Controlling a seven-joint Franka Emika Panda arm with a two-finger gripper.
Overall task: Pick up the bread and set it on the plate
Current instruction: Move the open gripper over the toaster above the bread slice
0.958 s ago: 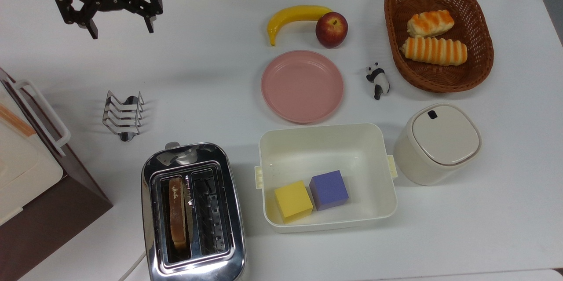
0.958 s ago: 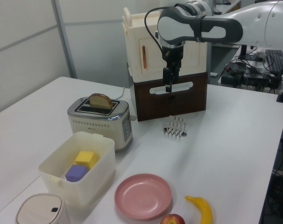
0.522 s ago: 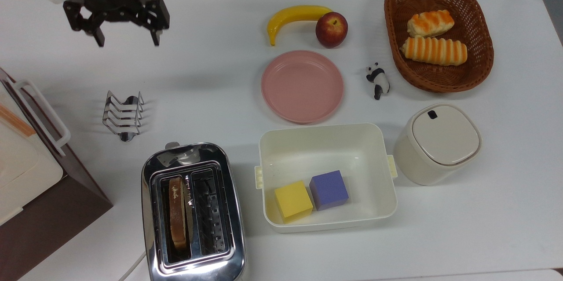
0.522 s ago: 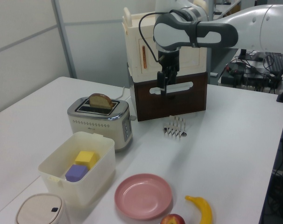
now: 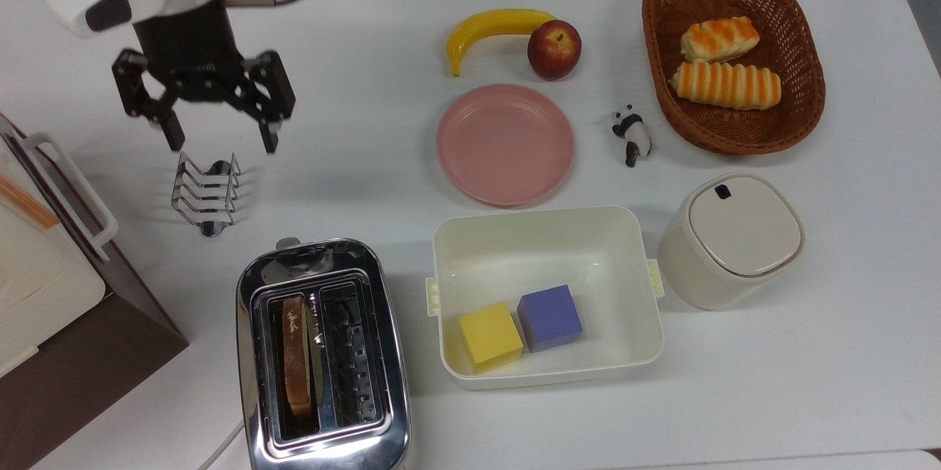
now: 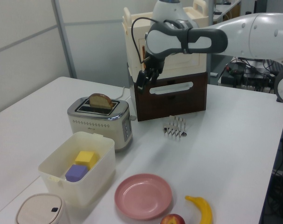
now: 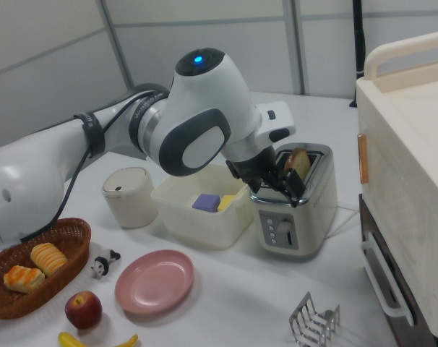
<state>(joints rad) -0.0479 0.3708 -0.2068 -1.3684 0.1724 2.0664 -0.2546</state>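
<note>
while the bread stood on edge in one slot of the toaster, near the table's front edge in the top view, nothing of the task was done. the gripper hung empty above the table beside the toast rack, fingers spread wide, well apart from the bread. reaching, grasping, lifting and carrying were all left. the plate lay bare mid-table. the slice's long axis ran along the slot, its rounded top pointing up.
</note>
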